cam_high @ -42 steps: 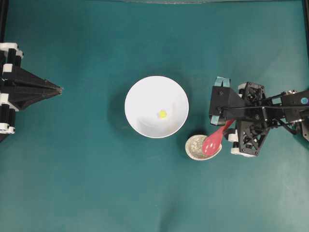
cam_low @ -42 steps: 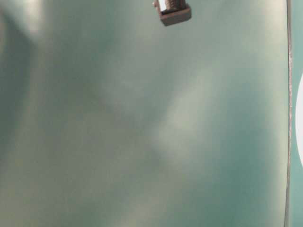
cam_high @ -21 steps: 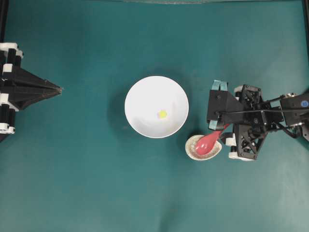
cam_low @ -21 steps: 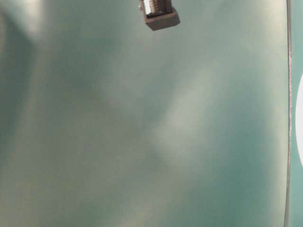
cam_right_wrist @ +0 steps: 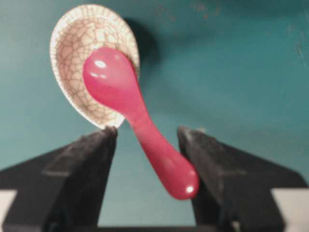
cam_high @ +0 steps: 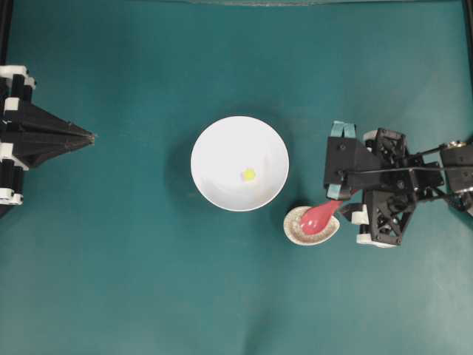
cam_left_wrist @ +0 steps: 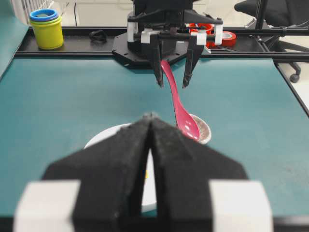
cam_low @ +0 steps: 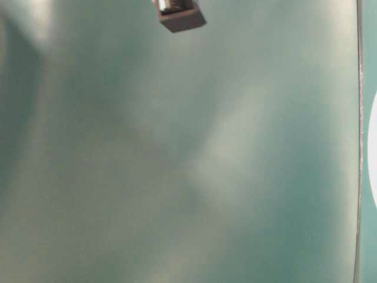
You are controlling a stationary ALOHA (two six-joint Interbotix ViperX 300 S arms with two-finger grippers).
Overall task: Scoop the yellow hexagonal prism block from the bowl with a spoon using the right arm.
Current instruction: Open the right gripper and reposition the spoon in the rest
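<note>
The white bowl (cam_high: pixel 222 151) sits mid-table with the tiny yellow hexagonal prism block (cam_high: pixel 249 174) inside it, right of centre. The pink-red spoon (cam_high: pixel 319 217) lies with its scoop in a small speckled dish (cam_high: pixel 298 231) and its handle slanting up. My right gripper (cam_high: pixel 346 200) is open, one finger on each side of the spoon (cam_right_wrist: pixel 126 101) handle. In the right wrist view the gripper (cam_right_wrist: pixel 148 130) has the handle's end close against its right finger (cam_right_wrist: pixel 212 164). My left gripper (cam_high: pixel 90 137) stays at the far left, shut and holding nothing. Its closed fingers hide most of the bowl (cam_left_wrist: pixel 104 137) in the left wrist view.
The speckled dish (cam_right_wrist: pixel 77 53) stands just right of and nearer than the bowl. A yellow cup (cam_left_wrist: pixel 47 33) and red tape rolls (cam_left_wrist: pixel 227 37) sit on the black frame behind the right arm. The table-level view is a teal blur with a small dark part (cam_low: pixel 179 15) at the top.
The right arm rose a little, staying over the spoon handle with its jaws open. The spoon's scoop remains in the speckled dish. The left arm has not moved.
</note>
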